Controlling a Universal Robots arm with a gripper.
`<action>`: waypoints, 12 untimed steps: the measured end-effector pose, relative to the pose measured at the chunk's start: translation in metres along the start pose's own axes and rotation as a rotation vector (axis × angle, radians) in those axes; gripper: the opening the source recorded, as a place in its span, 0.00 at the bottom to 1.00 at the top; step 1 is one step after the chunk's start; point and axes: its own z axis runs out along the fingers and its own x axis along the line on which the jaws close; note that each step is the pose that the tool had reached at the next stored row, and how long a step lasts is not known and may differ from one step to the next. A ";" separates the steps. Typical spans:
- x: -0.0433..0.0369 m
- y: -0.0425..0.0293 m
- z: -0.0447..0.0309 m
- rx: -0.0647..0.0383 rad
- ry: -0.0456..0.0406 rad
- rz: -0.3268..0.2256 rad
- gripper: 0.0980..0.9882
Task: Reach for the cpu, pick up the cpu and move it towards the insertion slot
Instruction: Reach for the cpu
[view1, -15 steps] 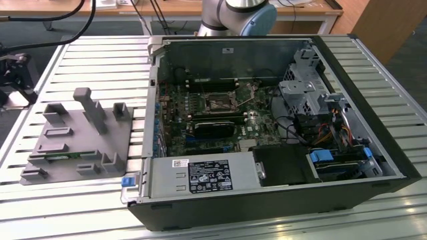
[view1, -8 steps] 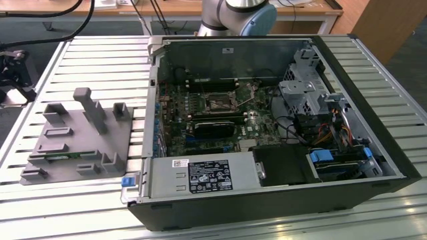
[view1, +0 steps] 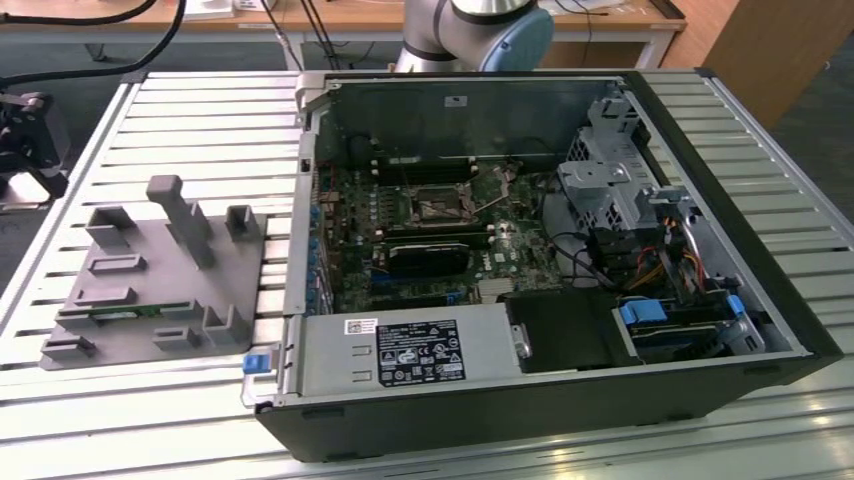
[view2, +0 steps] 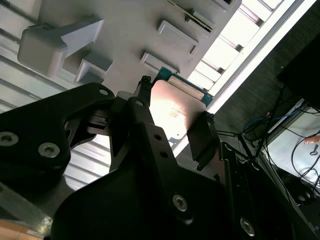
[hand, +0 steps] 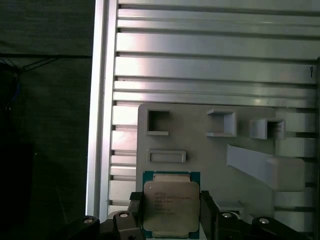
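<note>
1. Clamped at opposite edges by narrowed jaws: the cpu (hand: 171, 205), aloft over the grey fixture (hand: 200, 145).
2. Liable to slip or tilt in so thin a grip, then sit askew at the insertion slot (view1: 437, 207).

**Print on three surfaces, none of it legible**

In the first wrist view, the cpu (hand: 171, 202) has a few lines of small dark print on its metal top, too fine to read. In the exterior view, a black label (view1: 420, 352) with pale print and symbols lies on the power supply box (view1: 327, 362), at the near edge of the computer case (view1: 534, 425). A small white sticker (view1: 362, 325) sits at the label's far corner, and its print is also too small to read.
</note>
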 end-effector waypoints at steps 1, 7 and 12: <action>0.0000 0.0001 -0.0008 0.000 -0.0001 0.000 0.50; 0.0000 0.0010 -0.0064 0.000 -0.0001 0.000 0.50; 0.0000 0.0022 -0.0133 0.002 0.0000 0.000 0.50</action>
